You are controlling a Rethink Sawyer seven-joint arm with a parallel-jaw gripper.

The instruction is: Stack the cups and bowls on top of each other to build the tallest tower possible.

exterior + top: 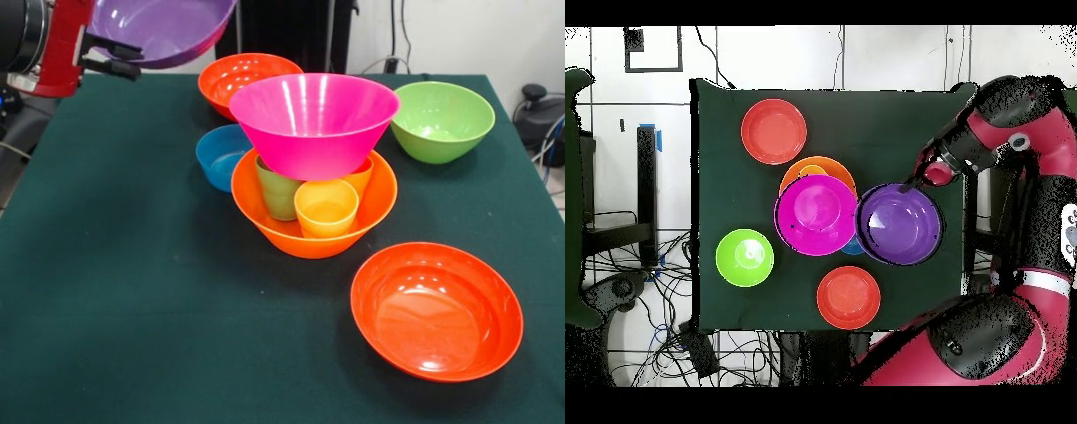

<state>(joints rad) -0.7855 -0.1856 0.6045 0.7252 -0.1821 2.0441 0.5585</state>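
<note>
Nearest, a red-orange bowl (436, 309) sits unused on the bench (132, 309). Behind it the tower (313, 168) — pink bowl (313, 122) resting on three cups (326, 208) inside the light orange bowl (291, 237). Raised clear at one side, the pincer (113, 55) pinches the purple bowl (163, 28) by its rim, probably the next tier.

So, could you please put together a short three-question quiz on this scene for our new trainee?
1. True or false: the pink bowl rests on the three cups that stand inside the light orange bowl.
2. Which bowl does the gripper hold in the air? A) lime green B) purple C) blue
3. Fill in: the number of red-orange bowls lying on the table is ___.

Key:
1. True.
2. B, the purple bowl, gripped at its rim.
3. Two: one red-orange bowl near the camera in the front view, another behind the tower.
</note>
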